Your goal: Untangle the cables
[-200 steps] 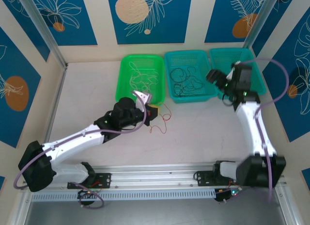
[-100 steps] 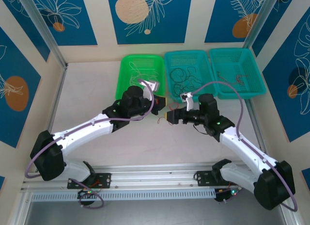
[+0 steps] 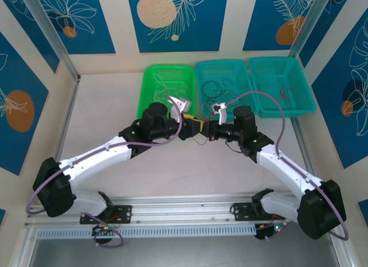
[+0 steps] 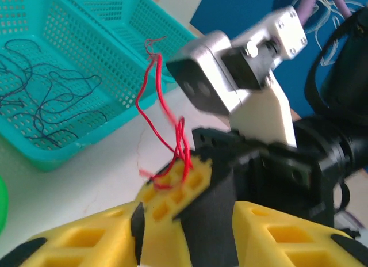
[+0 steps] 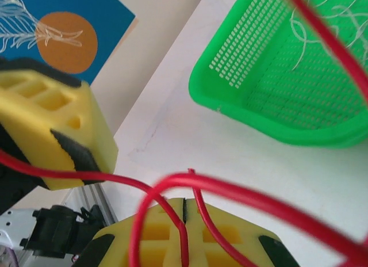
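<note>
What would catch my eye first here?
Two white arms meet tip to tip at mid-table: the right gripper is pinched shut on thin red wires, the left gripper open right in front of it. Behind them stand a green basket of white wires and a teal basket of black wires.

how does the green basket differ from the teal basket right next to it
Colour: the green basket is bright green, while the teal basket is turquoise.
Contents: the green basket holds white cables; the teal basket holds black cables.
Place: the green basket is leftmost in the row, with the teal basket to its right.
Both are perforated rectangular plastic baskets, side by side.
</note>
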{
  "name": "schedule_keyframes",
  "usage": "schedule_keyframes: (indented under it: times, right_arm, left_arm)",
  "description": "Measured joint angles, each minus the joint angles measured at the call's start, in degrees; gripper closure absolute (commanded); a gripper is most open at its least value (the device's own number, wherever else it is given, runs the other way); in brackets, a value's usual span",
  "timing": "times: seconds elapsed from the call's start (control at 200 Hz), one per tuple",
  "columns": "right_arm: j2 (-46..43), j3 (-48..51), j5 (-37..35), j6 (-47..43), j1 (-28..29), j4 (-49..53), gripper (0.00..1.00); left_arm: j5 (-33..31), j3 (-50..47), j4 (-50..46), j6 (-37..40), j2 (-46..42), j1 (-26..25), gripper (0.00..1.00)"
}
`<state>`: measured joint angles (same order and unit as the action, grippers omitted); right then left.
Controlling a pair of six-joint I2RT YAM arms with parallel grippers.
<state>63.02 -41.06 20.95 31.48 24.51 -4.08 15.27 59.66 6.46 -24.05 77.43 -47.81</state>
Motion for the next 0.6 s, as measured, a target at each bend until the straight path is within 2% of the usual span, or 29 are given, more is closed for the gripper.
schedule_keyframes:
  times: [0.115,0.24,0.395,0.48,0.6]
  right_arm:
    - [-1.4,-0.5,-1.4,1.3,-3.3,0.3,1.0]
    - [-1.3,-2.1,-3.3,3.5,-8.8,0.8,1.0]
    - [3.0,-8.7,-7.1,5.2,-21.1,1.3,1.0]
    - [8.6,-15.8,-13.2,3.8,-26.8,2.0,1.0]
    - [18.2,-27.0,-25.2,-0.4,-29.7,2.0,1.0]
  left_arm:
    - [3.7,-0.7,-0.1,3.7,-2.4,0.0,0.36]
    - [8.0,-1.9,0.1,6.3,-5.0,0.0,0.31]
    - [10.8,-4.2,0.2,8.4,-8.0,-0.1,0.28]
    - [11.3,-5.0,0.2,9.3,-9.3,-0.2,0.28]
    - [11.3,-6.1,-0.5,10.6,-11.5,-0.2,0.28]
